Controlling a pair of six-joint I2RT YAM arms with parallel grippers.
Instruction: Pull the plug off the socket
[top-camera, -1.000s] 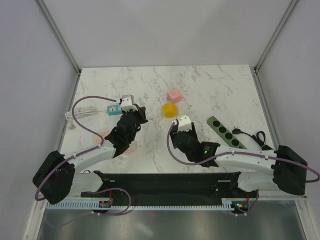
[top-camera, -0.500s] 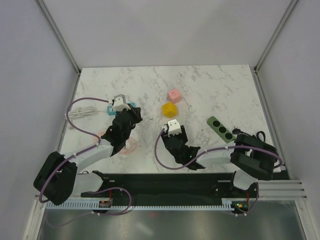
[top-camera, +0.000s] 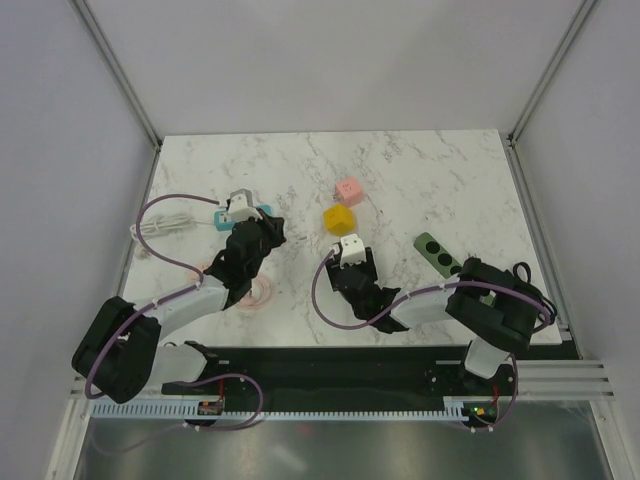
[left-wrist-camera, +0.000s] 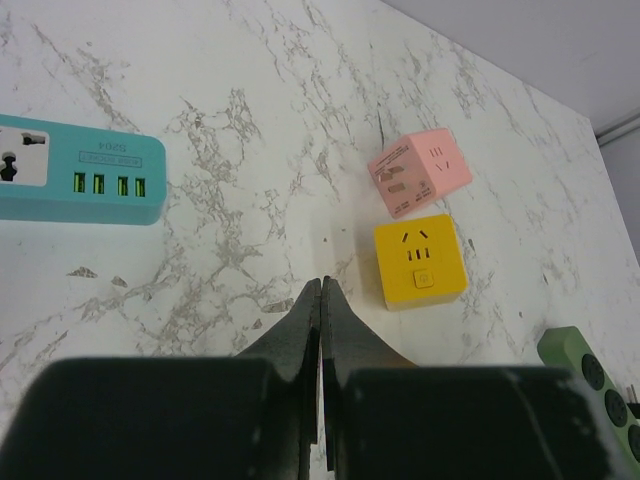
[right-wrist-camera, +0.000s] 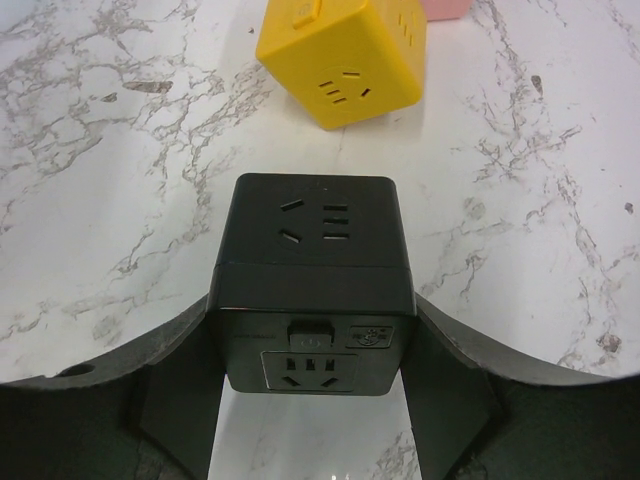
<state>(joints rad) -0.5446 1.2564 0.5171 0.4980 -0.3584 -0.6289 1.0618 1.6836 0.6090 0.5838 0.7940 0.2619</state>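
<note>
The right gripper was clamped on a black socket cube in the lower middle of its wrist view. A yellow cube sat near it at the top edge. No plug showed on the black cube's visible faces. The left gripper was pinched shut on nothing, at lower centre of its view. The step looked like bracing the socket. Next, the left fingers would need to open and find the plug.

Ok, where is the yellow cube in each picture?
Top external: yellow cube mid-table, just below the pink cube.
Left wrist: right of centre, under the pink cube.
Right wrist: top middle, beyond the black cube; pink cube at the top edge.
Shared landmark: the pink cube.
</note>
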